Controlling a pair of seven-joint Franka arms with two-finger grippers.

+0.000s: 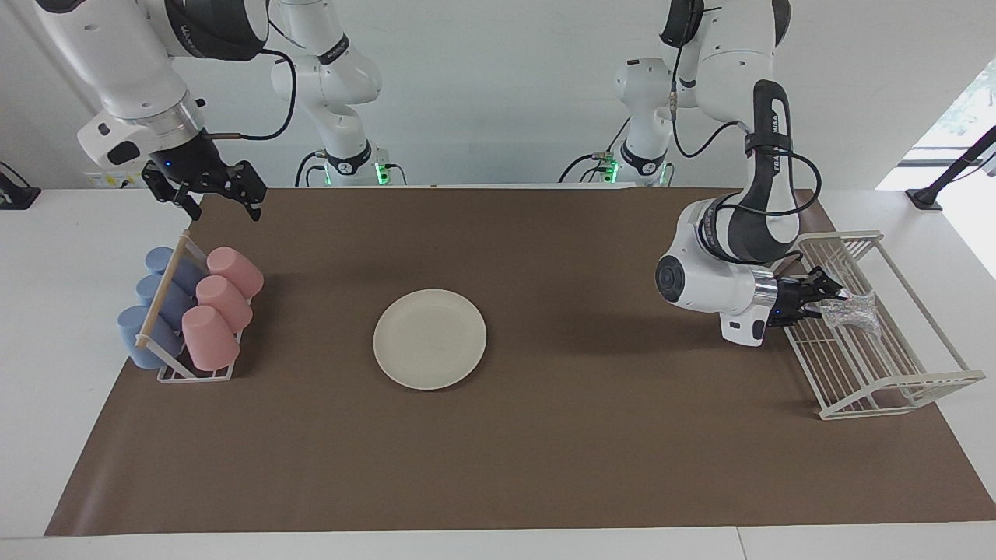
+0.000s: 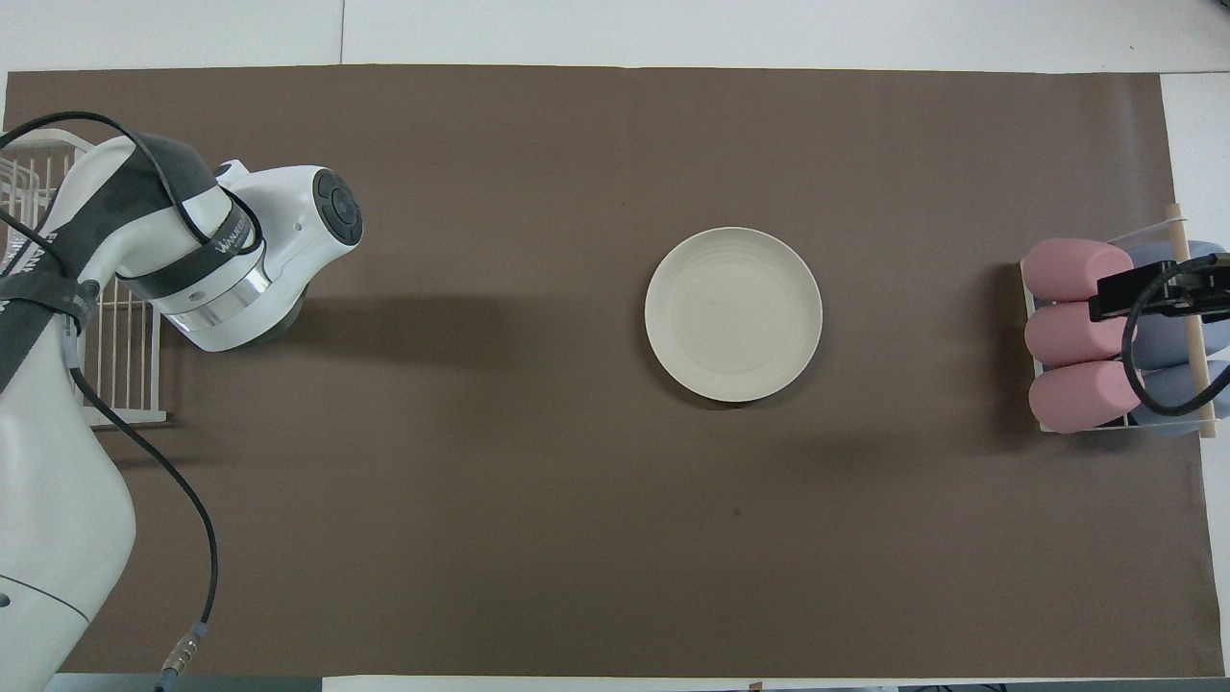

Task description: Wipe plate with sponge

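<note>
The cream-white plate [image 1: 429,338] [image 2: 733,313] lies bare in the middle of the brown mat. The glittery silver sponge [image 1: 852,311] rests on the bars of the white wire rack [image 1: 887,373] at the left arm's end of the table. My left gripper [image 1: 823,302] reaches sideways into that rack, its fingers spread, their tips right at the sponge's edge. In the overhead view the left arm's own body hides both hand and sponge. My right gripper [image 1: 222,206] [image 2: 1153,293] hangs open and empty above the cup holder.
A wire holder [image 1: 194,373] at the right arm's end of the table carries three pink cups [image 1: 222,299] and three blue cups [image 1: 156,299] lying on their sides. The brown mat [image 1: 545,451] covers most of the table.
</note>
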